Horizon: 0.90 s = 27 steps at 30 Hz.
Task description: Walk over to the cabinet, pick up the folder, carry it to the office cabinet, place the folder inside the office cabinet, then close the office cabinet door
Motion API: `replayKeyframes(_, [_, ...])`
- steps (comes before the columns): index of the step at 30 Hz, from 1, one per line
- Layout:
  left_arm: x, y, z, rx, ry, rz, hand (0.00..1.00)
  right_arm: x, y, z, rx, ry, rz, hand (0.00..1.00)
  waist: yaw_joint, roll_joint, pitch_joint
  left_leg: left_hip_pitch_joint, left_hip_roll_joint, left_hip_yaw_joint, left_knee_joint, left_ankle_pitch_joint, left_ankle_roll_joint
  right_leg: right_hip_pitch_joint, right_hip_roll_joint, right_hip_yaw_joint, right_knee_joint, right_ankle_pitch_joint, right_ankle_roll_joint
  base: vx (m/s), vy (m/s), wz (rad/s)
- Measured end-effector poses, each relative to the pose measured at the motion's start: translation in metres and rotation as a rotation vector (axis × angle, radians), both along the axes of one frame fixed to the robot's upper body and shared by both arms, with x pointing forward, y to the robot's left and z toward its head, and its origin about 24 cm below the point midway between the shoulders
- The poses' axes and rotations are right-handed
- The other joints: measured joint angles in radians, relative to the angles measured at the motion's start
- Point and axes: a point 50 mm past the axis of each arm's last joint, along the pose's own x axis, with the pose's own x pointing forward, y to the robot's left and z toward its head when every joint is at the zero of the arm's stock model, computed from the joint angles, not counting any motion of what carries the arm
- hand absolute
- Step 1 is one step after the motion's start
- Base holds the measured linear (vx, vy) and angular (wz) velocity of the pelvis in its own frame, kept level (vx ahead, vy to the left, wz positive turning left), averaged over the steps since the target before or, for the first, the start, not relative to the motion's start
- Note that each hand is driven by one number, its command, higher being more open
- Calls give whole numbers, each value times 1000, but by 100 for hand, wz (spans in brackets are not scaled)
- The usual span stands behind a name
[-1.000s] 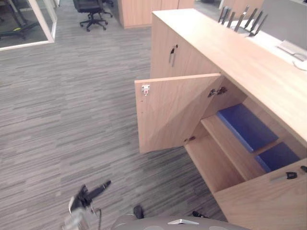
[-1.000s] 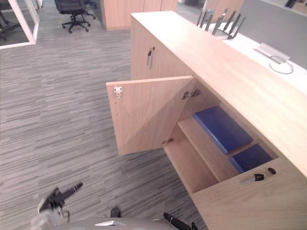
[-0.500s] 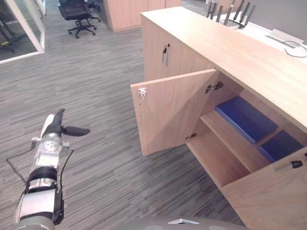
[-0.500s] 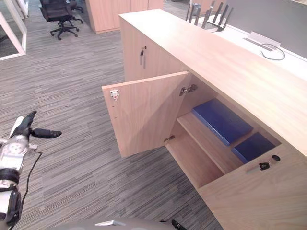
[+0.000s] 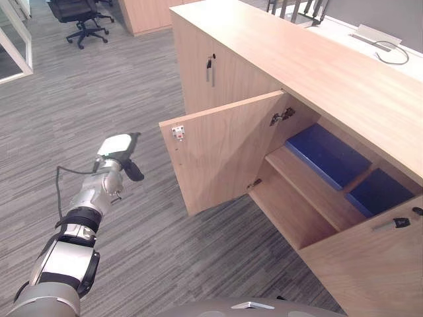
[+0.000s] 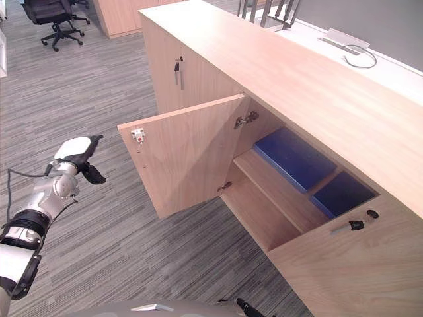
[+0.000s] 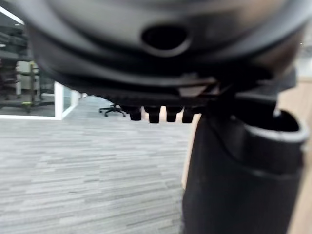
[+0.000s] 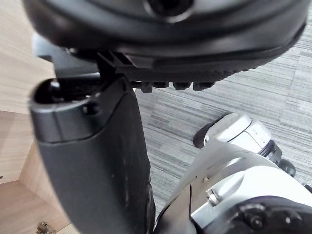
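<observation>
left hand [image 5: 117, 158] near open door [image 5: 221, 155], folder [image 5: 327, 155] on shelf [image 5: 309, 190]

Grey striped carpet floor [image 5: 132, 79] runs back to a black swivel office chair [image 5: 71, 12], a light wooden cupboard unit [image 5: 142, 14] and a white-framed glass partition [image 5: 8, 56]; a white tabletop [image 6: 396, 71] lies far right

Black office chair [image 5: 74, 13] on grey striped carpet [image 5: 99, 86]. Beside the chair, a wooden unit [image 5: 142, 14]; well apart from it, a looped cable [image 6: 360, 59] on a white surface [image 6: 400, 74].
</observation>
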Motion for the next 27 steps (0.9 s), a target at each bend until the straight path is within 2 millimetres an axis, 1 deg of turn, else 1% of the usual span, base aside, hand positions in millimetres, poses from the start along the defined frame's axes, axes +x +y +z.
replayKeyframes(2, [8, -4, 6, 25, 0, -13, 100, 3, -1, 0, 0, -12, -13, 100, -4, 4, 9, 0, 4, 1, 13, -2, -3, -15, 1, 1, 38, -9, -14, 38, -24, -6])
replayKeyframes(3, [11, -5, 9, 24, -7, -12, 100, 4, -1, 0, -2, -16, -19, 100, -6, 6, 13, 0, 5, 1, 16, -3, -5, -18, 1, 1, 45, -10, -15, 55, -28, -9])
replayKeyframes(5, [19, -6, 20, 22, -28, 1, 100, 6, -1, 1, -4, -24, -29, 100, -17, 13, 21, -7, 14, 13, 60, -17, -28, -29, 2, 15, 80, -10, -16, 77, -14, -15])
replayKeyframes(6, [20, -6, 22, 22, -32, 3, 100, 7, 0, 1, -2, -25, -28, 100, -23, 8, 23, -17, 15, 16, 92, -21, -35, -28, -3, 18, 85, -10, -16, 74, -2, -12])
replayKeyframes(7, [22, -6, 25, 23, -39, 3, 100, 9, 2, 0, 2, -28, -25, 100, -25, -4, 31, -44, 17, 24, 165, -36, -58, -20, -16, 22, 85, -8, -18, 32, -5, -6])
replayKeyframes(8, [24, -7, 29, 22, -52, -1, 100, 12, 5, 0, 7, -34, -5, 100, -28, -27, 43, -77, 15, 46, 150, -76, -48, -9, -37, 48, 82, -8, -19, 23, -22, -11])
replayKeyframes(9, [27, -11, 32, 27, -60, -16, 100, 13, 1, 1, -1, -35, -1, 100, -31, -9, 45, -61, 29, 45, -11, 41, -45, -17, -26, 47, 89, -9, -18, 48, -12, -38])
replayKeyframes(10, [28, -14, 32, 23, -64, -19, 100, 16, -1, 1, -8, -43, -2, 100, -29, 1, 53, -42, 33, 65, -35, 75, -5, -55, -20, 51, 140, -13, -12, 54, -7, -40])
replayKeyframes(11, [29, -15, 33, 22, -67, -16, 100, 17, 1, 1, -4, -50, -5, 100, -32, 1, 54, -45, 38, 59, -29, 76, -4, -86, -16, 47, 169, -25, -9, 83, 3, -38])
replayKeyframes(12, [30, -17, 33, 19, -70, -16, 100, 18, 3, 1, -4, -62, -5, 100, -42, 10, 59, -46, 46, 49, -29, 75, -5, -82, 0, 41, 88, -40, -10, 54, -28, -8])
replayKeyframes(13, [32, -21, 34, 10, -76, -25, 100, 18, 7, 0, 5, -59, -5, 100, -54, -1, 59, -46, 47, 38, -31, 73, -7, -62, 12, 39, -58, -1, 2, 53, -46, 0])
replayKeyframes(14, [33, -25, 35, 4, -79, -32, 100, 16, 9, 0, 10, -55, -6, 100, -56, -11, 57, -46, 43, 36, -31, 68, -14, -58, 14, 39, -114, 55, 10, 41, -90, 10])
replayKeyframes(15, [35, -30, 36, 1, -84, -44, 100, 13, 12, -1, 18, -48, -11, 100, -63, -38, 51, -40, 32, 35, -29, 57, -25, -60, 11, 26, -119, 116, -7, 95, -128, -6])
replayKeyframes(17, [33, -27, 28, -38, -62, -11, 100, 11, 8, 0, 5, -46, -16, 100, -51, -5, 70, -16, 55, 47, -28, 52, -32, -60, 30, 40, -91, 110, -16, 122, -112, -17])
replayKeyframes(18, [32, -26, 20, -85, -39, 24, 100, 11, 0, 2, -13, -54, -30, 100, -50, 14, 73, -5, 68, 53, -21, 50, -36, -60, 39, 42, -57, 101, -29, 99, -61, -8])
replayKeyframes(19, [31, -24, 16, -120, -28, 63, 100, 13, -3, 2, -17, -52, -16, 100, -51, 18, 73, 3, 79, 57, -1, 46, -41, -64, 47, 43, -17, 89, -47, 95, -55, -2])
replayKeyframes(20, [30, -23, 16, -121, -25, 71, 100, 13, -2, 2, -16, -51, -8, 100, -51, 18, 73, 4, 87, 58, 14, 42, -47, -68, 51, 42, 5, 88, -50, 99, -49, -5])
replayKeyframes(21, [30, -23, 15, -151, -27, 87, 100, 16, -2, 3, -21, -61, 10, 100, -51, 19, 73, 4, 99, 59, 31, 41, -51, -93, 60, 44, 66, 79, -56, 64, -37, -6])
replayKeyframes(22, [30, -25, 15, -161, -27, 90, 100, 18, -2, 3, -25, -68, 18, 100, -51, 24, 75, 8, 107, 56, 31, 41, -51, -119, 67, 42, 111, 69, -54, 22, -28, -8])
replayKeyframes(23, [31, -27, 14, -183, -33, 92, 100, 20, -1, 4, -24, -76, 24, 100, -51, 21, 72, 14, 108, 52, 20, 41, -52, -147, 72, 44, 118, 28, -45, -31, 1, 4])
replayKeyframes(24, [31, -27, 16, -182, -39, 87, 100, 18, 3, 3, -17, -75, 24, 100, -51, -10, 64, 15, 84, 55, 19, 32, -61, -147, 55, 47, 66, 72, -21, -14, -3, 14])
replayKeyframes(25, [31, -34, 15, -171, -51, 55, 100, 14, 2, 2, -17, -60, 16, 100, -46, -2, 63, 15, 85, 54, 18, 8, -70, -130, 47, 41, 41, 57, -28, 51, 12, 16])
replayKeyframes(27, [28, -42, 13, -143, -64, 1, 100, 12, 1, 2, -24, -55, 11, 100, -38, 7, 65, 14, 81, 55, 3, 4, -68, -118, 45, 41, 17, 58, -28, 115, 15, 5])
